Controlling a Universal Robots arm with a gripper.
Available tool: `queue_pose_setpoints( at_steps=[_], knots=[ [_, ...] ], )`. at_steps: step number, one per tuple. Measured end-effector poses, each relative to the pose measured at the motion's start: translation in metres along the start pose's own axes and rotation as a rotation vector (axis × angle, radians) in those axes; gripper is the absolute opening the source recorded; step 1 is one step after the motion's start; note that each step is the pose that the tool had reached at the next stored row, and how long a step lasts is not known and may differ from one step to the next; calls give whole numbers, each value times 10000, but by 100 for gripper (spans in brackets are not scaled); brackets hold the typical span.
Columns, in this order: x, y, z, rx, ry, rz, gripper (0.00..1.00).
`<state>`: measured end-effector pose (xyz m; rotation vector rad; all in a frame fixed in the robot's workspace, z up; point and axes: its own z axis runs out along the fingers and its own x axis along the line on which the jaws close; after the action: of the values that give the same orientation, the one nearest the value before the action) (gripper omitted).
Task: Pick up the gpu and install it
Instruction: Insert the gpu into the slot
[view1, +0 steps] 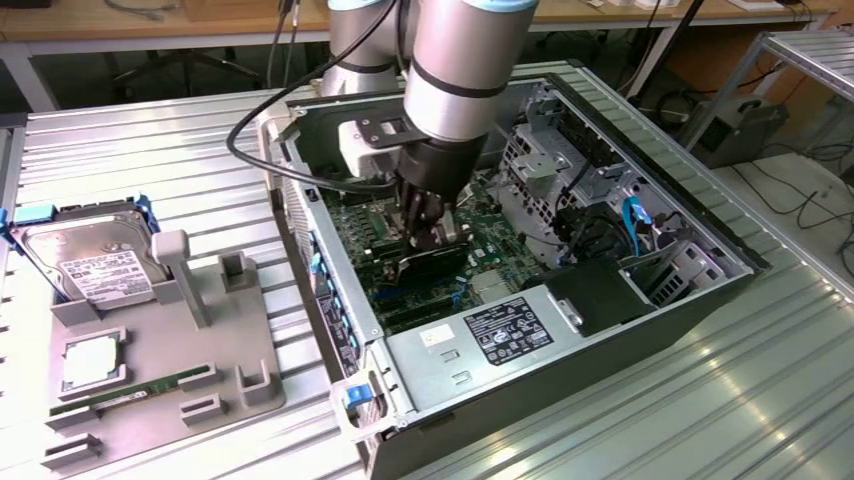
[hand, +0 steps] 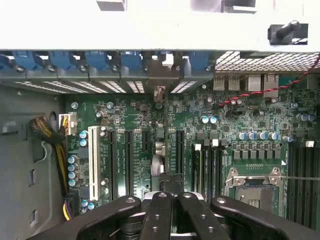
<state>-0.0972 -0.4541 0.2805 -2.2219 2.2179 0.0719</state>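
Note:
The gpu, a thin black card, stands on edge over the green motherboard inside the open computer case. My gripper reaches down into the case and is shut on the card's upper edge. In the wrist view the black fingers are pressed together, and the gpu runs edge-on from them toward the rear slot brackets, in line with the black expansion slots. Whether the card sits fully in a slot I cannot tell.
On the exterior view's left, a grey holder carries a silver-topped hard drive, a square chip and a green memory stick. Drive cages, blue cables and case walls surround the gripper. A yellow-black cable bundle lies beside the slots.

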Motion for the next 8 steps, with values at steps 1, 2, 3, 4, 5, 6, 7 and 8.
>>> queue_pose_setpoints(
  at_steps=[1,2,3,4,5,6,7,8],
  knots=[
    [-1,4,10,12,1,0,11],
    [0,5,25,21,5,-1,11],
    [-1,6,35,25,8,-2,11],
    [0,6,43,24,16,-2,11],
    [0,7,52,25,18,-1,11],
    [0,7,60,25,24,0,11],
    [0,7,68,24,28,-1,11],
    [0,7,75,26,30,-1,11]
  ],
)
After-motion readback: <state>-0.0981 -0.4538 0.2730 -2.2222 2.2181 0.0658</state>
